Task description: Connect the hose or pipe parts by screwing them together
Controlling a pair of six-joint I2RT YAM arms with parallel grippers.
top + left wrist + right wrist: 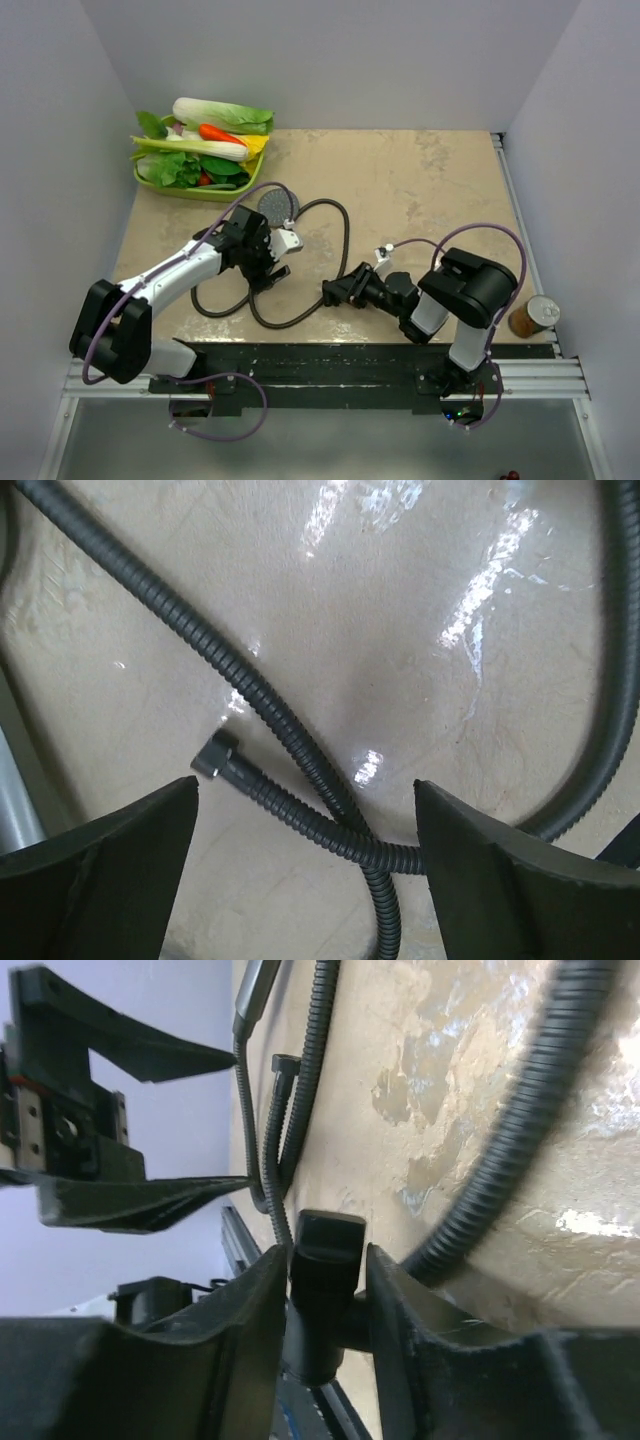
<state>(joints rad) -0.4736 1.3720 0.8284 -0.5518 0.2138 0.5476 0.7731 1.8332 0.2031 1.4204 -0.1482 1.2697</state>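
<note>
- Since the parts are not yet joined, the table (430,180) carries them apart, with both grippers working low over its near middle.
- The hose (626,630) sprawls in loose loops across the middle. It is thin, dark and ribbed, and crosses itself under the left gripper (306,785). It looks limp, so it will likely drag or twist when an end is lifted.
- The head (278,204) lies just behind the left gripper, its round grey face showing and its handle running left under the gripper. Nothing grips it.
- The left gripper hangs close above the table with its jaws wide apart and empty, seemingly placed to straddle an end.
- The right gripper (326,1250) lies low and turned sideways, its fingers closed on the other end, probably to keep it ready for threading.
- The held part (328,1230) is a dark, T-shaped fitting poking out past the fingertips.
- The loose nut (213,755) rests on the table just ahead of the open left jaws, touching neither finger.
</note>
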